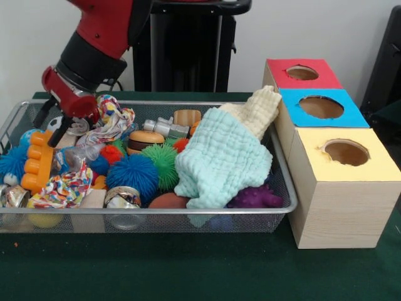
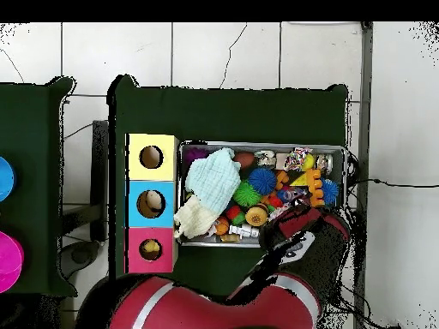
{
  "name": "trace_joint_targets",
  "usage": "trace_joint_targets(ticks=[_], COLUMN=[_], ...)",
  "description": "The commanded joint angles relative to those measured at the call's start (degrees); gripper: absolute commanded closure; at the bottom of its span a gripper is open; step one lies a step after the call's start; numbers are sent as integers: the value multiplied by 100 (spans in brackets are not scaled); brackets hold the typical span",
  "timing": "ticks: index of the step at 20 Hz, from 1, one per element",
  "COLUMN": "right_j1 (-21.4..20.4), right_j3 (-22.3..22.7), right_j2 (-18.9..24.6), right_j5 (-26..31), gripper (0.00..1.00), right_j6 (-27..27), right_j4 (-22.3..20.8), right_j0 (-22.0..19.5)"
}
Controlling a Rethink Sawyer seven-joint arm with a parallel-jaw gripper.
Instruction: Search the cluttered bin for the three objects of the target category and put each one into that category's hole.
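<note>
We are looking at the table (image 1: 188, 269), covered in dark green cloth and filling the lower part of the front view. The bin (image 1: 285, 188) is sitting on it across the left and centre of that view, a long shallow basket of silver wire mesh with a metal rim; in the overhead view the bin (image 2: 345, 171) is lying right of centre. It is brimming with clutter. A mint green cloth (image 1: 219, 160) is draping over its right half, with a cream cloth (image 1: 258, 110) spilling over the right rim. Left of these a blue spiky ball (image 1: 131, 172), a green spiky ball (image 1: 164, 160), an orange comb-shaped toy (image 1: 39, 160) and a knotted multicoloured rope (image 1: 113, 122) are lying packed together, and a purple spiky toy (image 1: 257, 197) is showing at the lower right corner.

Just right of the bin three wooden boxes are standing in a row, each with a round hole on top: the yellow box (image 1: 341, 182) lowest in the frame, the blue box (image 1: 322, 108) above it, the red box (image 1: 302, 74) highest.

The red and black arm (image 1: 103, 31) is coming down from the upper left of the front view, slanting toward the left. Its jaws (image 1: 51, 122) are hanging over the upper left end of the bin, spread apart, with dark fingers (image 1: 42, 113) pointing down at the toys and nothing held between them.
</note>
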Motion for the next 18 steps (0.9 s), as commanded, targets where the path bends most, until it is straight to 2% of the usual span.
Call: trace_joint_targets(ticks=[1, 3, 5, 9, 11, 13, 15, 18], right_j1=[1244, 1206, 1240, 1472, 1454, 1416, 1284, 1018], right_j3=[-261, -225, -240, -343, -328, -295, -129, 403], right_j2=[314, 759, 1018, 1161, 1447, 1888, 2545, 3900], right_j5=[-505, -330, -280, -504, -590, -544, -324, 512], gripper=[0, 0, 0, 0, 0, 0, 0, 0], right_j6=[789, 489, 309, 229, 77, -114, -373, -1099], right_j4=[737, 733, 741, 869, 777, 618, 395, 142], right_j0=[-253, -583, -780, -898, -1119, -1450, -1960, -3141])
